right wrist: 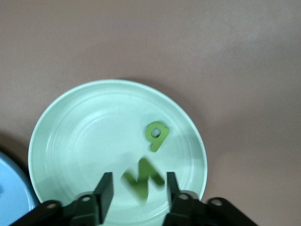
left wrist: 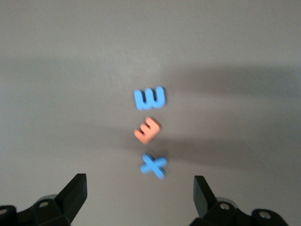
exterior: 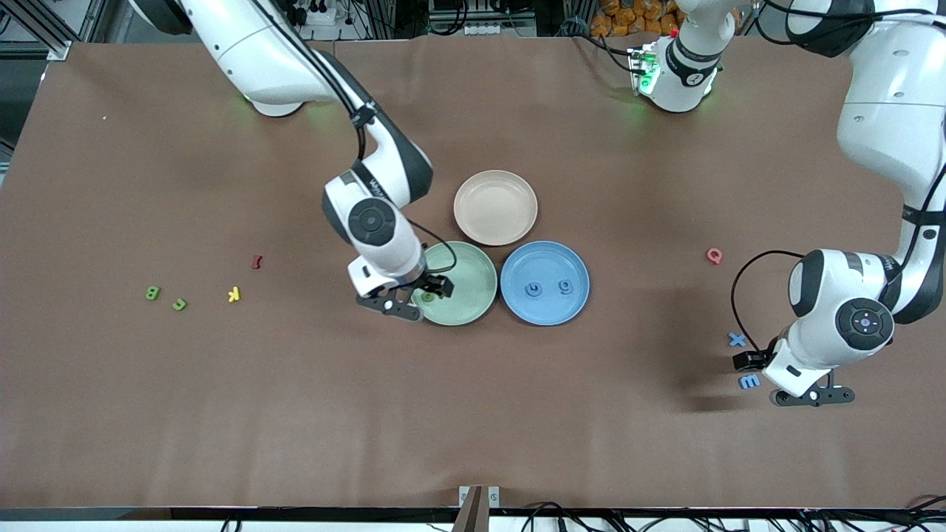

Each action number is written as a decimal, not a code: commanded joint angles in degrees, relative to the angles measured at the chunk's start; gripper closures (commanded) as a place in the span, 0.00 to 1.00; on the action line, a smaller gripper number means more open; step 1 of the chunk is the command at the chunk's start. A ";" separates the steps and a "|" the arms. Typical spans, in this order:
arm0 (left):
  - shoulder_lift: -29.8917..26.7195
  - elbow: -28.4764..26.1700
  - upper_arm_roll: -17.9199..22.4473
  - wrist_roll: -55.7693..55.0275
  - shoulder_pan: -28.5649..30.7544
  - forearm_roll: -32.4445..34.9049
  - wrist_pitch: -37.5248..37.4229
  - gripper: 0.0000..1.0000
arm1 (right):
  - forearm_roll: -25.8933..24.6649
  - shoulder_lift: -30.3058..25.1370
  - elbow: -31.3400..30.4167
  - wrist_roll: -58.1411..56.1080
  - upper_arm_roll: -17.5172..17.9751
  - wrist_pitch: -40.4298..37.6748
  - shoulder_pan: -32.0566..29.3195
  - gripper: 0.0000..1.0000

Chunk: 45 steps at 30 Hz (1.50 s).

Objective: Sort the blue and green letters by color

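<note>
Green N (right wrist: 143, 181) drops between the right gripper (right wrist: 136, 190)'s spread fingers into the green plate (right wrist: 70, 141), frame centre; lift straight up. Left gripper (left wrist: 138, 190) moves, fingers apart, above the blue X (left wrist: 153, 165).

Matt brown cloth covers the table (exterior: 222, 414); the green plate (right wrist: 70, 136) looks smooth plastic.

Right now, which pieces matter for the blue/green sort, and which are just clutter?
Job:
- blue X, blue m on the table
- two blue letters in the blue plate
- green N, green b in the green plate
- green B, green n on the table

Clutter:
- orange E
- pink Q
- yellow K
- dark red I
- beige plate
</note>
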 commanded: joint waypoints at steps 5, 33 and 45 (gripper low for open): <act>1.12 1.17 0.01 0.17 0.12 0.68 2.66 0.00 | -0.88 -4.15 -0.35 -14.74 1.09 -6.99 -13.57 0.00; 4.90 1.09 0.01 -0.09 -0.49 0.07 8.38 0.00 | -7.83 -4.68 -3.52 -43.57 0.56 -4.80 -42.13 0.00; 5.52 1.09 0.01 0.61 0.04 0.15 10.05 0.00 | -7.91 -4.15 -7.82 -50.26 -0.22 4.41 -46.62 0.00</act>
